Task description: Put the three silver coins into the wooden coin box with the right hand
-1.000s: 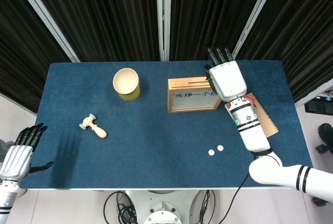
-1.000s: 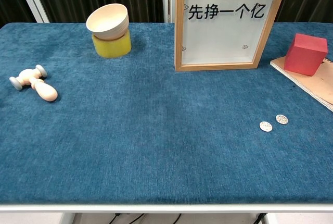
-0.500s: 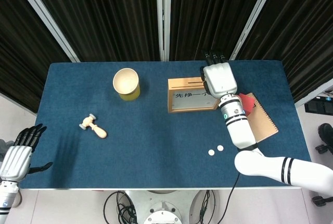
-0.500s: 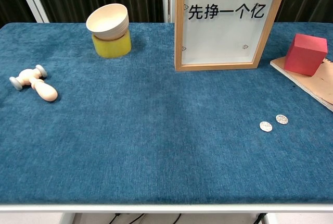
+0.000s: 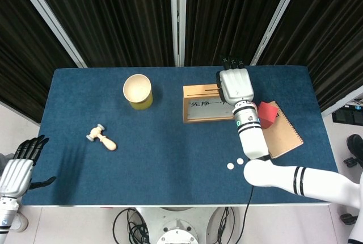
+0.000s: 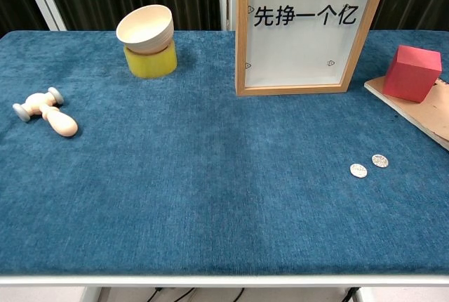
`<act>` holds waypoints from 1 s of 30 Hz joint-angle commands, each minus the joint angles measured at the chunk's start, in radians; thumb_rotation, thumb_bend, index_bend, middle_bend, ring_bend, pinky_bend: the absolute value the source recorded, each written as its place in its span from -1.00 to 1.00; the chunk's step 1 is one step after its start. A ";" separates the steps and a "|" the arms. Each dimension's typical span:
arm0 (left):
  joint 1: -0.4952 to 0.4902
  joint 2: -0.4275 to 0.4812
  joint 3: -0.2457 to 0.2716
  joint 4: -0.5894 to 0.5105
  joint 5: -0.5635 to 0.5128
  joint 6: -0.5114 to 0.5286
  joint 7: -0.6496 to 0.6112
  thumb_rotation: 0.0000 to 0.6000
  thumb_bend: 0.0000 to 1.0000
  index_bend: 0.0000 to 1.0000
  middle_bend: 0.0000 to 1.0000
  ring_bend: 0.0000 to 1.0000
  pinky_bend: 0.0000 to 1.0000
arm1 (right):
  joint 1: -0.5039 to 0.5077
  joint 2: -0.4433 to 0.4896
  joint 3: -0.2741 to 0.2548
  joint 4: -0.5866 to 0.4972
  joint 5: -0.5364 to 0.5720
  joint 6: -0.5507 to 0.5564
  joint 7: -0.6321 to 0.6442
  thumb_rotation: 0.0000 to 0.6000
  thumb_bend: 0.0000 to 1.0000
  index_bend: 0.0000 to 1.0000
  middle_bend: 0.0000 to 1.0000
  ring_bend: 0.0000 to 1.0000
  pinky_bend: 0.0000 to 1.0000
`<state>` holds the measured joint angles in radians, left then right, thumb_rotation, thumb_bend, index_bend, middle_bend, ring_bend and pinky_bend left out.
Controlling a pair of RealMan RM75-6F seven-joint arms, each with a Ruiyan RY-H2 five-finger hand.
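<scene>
Two silver coins (image 6: 369,166) lie side by side on the blue table (image 5: 170,159), toward 5 o'clock from the wooden coin box (image 5: 209,103); a third I cannot find. My right hand (image 5: 236,84) hangs over the box's right end, its fingers hidden, so whether it pinches a coin I cannot tell. My left hand (image 5: 19,170) sits off the table's 8 o'clock corner, fingers spread, holding nothing.

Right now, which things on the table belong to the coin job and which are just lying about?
Job: two silver coins on the cloth, wooden coin box, right hand over the box.
Lying about: bowl on yellow block, wooden mallet, red cube, notebook.
</scene>
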<state>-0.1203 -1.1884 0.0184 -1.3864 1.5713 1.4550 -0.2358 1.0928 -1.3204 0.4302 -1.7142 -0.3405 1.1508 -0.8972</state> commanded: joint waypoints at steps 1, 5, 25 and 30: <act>0.000 0.001 0.000 0.000 0.000 0.000 -0.001 1.00 -1.00 -0.97 -1.00 -1.00 -1.00 | 0.005 -0.002 -0.006 0.005 0.007 0.000 0.006 1.00 -0.05 0.51 -0.94 -1.00 -1.00; 0.001 0.002 -0.001 0.001 -0.002 0.001 -0.003 1.00 -1.00 -0.97 -1.00 -1.00 -1.00 | 0.013 -0.002 -0.017 0.010 0.019 -0.001 0.012 1.00 -0.05 0.51 -0.94 -1.00 -1.00; -0.002 -0.002 -0.004 0.006 -0.007 -0.007 -0.006 1.00 -1.00 -0.97 -1.00 -1.00 -1.00 | 0.028 0.012 -0.046 0.022 0.030 -0.024 0.063 1.00 -0.10 -0.94 -1.00 -1.00 -1.00; -0.003 -0.002 -0.005 0.007 -0.008 -0.007 -0.007 1.00 -1.00 -0.97 -1.00 -1.00 -1.00 | 0.016 0.026 -0.050 0.008 -0.008 -0.029 0.103 1.00 -0.11 -1.00 -1.00 -1.00 -1.00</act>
<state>-0.1232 -1.1908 0.0138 -1.3798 1.5636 1.4478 -0.2427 1.1128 -1.2994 0.3811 -1.7008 -0.3399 1.1234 -0.8023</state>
